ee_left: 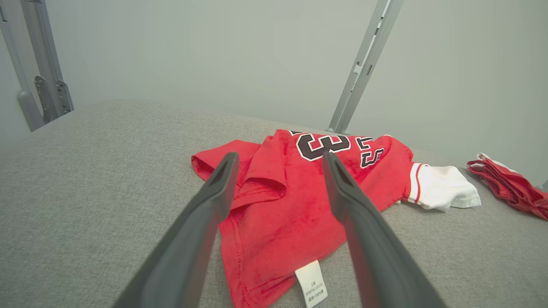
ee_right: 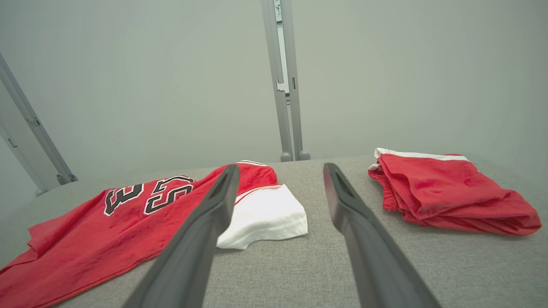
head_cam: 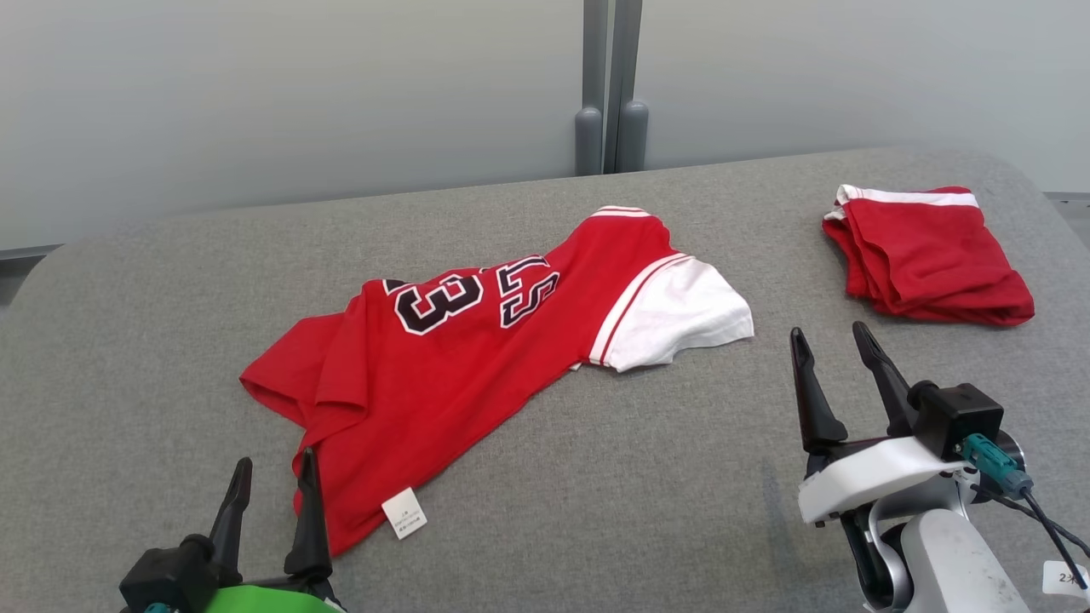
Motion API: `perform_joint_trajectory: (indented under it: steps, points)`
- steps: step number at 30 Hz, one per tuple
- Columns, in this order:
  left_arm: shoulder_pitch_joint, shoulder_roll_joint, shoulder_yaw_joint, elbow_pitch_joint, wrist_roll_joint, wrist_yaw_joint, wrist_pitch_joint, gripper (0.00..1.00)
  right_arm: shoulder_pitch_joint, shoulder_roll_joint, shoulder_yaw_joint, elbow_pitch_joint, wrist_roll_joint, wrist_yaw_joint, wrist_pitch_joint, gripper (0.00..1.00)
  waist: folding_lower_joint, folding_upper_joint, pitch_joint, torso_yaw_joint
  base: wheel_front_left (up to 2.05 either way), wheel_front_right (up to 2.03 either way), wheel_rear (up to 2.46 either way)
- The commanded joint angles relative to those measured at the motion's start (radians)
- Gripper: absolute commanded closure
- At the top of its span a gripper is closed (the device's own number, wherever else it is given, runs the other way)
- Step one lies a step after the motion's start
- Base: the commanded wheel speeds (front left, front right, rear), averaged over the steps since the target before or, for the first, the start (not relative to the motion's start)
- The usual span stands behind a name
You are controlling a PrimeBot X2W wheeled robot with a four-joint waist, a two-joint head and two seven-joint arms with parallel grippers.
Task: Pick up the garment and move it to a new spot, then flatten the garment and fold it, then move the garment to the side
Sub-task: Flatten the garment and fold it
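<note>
The garment (head_cam: 477, 349) is a red jersey with black-and-white numbers and a white sleeve, lying crumpled across the middle of the grey table (head_cam: 647, 494); a white label shows at its near hem. It also appears in the left wrist view (ee_left: 291, 205) and the right wrist view (ee_right: 98, 231). My left gripper (head_cam: 271, 473) stands open at the lower left, fingertips well clear of the garment's near hem, nothing between them (ee_left: 278, 161). At the lower right my right gripper (head_cam: 830, 334) is open too, off the cloth, a little right of the white sleeve (ee_right: 280, 169).
A folded red garment with a white band (head_cam: 928, 255) lies at the table's far right (ee_right: 449, 192). Grey upright posts (head_cam: 609, 94) stand behind the far edge against a pale wall. Bare grey table surface stretches along the front and left.
</note>
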Motion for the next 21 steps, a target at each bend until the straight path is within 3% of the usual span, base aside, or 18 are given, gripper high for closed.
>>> perform_joint_trajectory:
  steps: [1, 21]
  points:
    - [0.014, 0.007, 0.002, -0.006, 0.010, 0.006, 0.003, 0.00, 0.014, -0.002, -0.001, -0.006, 0.006, -0.001, 0.003, 0.00, 0.0000, 0.0000, -0.002, -0.001, 0.00, 0.00, 0.00]
    - [0.018, 0.014, -0.012, 0.002, -0.001, 0.013, 0.002, 0.00, 0.017, -0.002, 0.001, 0.000, -0.001, -0.001, 0.015, 0.00, 0.0000, 0.0000, -0.002, 0.006, 0.00, 0.00, 0.00]
